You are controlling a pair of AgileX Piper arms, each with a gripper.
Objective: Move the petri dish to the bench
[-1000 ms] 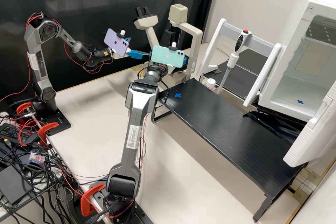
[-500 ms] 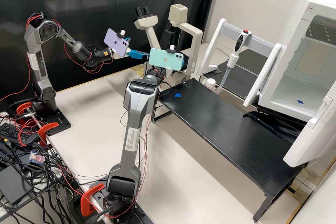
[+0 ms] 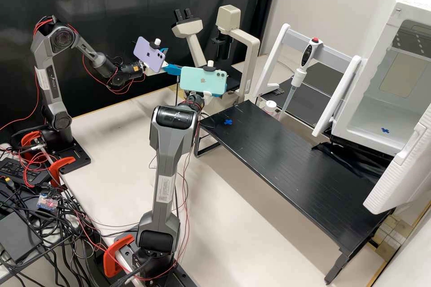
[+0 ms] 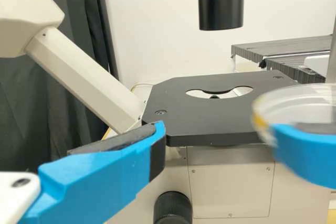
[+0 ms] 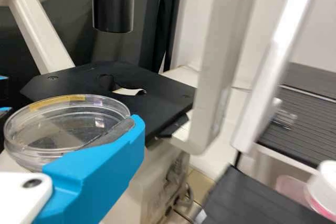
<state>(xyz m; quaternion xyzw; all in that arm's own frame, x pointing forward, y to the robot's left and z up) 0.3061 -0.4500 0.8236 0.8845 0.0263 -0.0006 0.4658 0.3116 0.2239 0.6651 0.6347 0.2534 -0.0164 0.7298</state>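
Right wrist view: right end effector [image 5: 73, 132] is closed around petri dish [image 5: 58, 127], black tabletop [image 3: 287, 161] lies to its near right

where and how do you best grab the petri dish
I'd take the petri dish by its side wall, at opposite edges, coming in level from the side. It's round and shallow and sits roughly flat in the air, so that probably leaves its underside free for setting down. A blue finger already lies along its wall.
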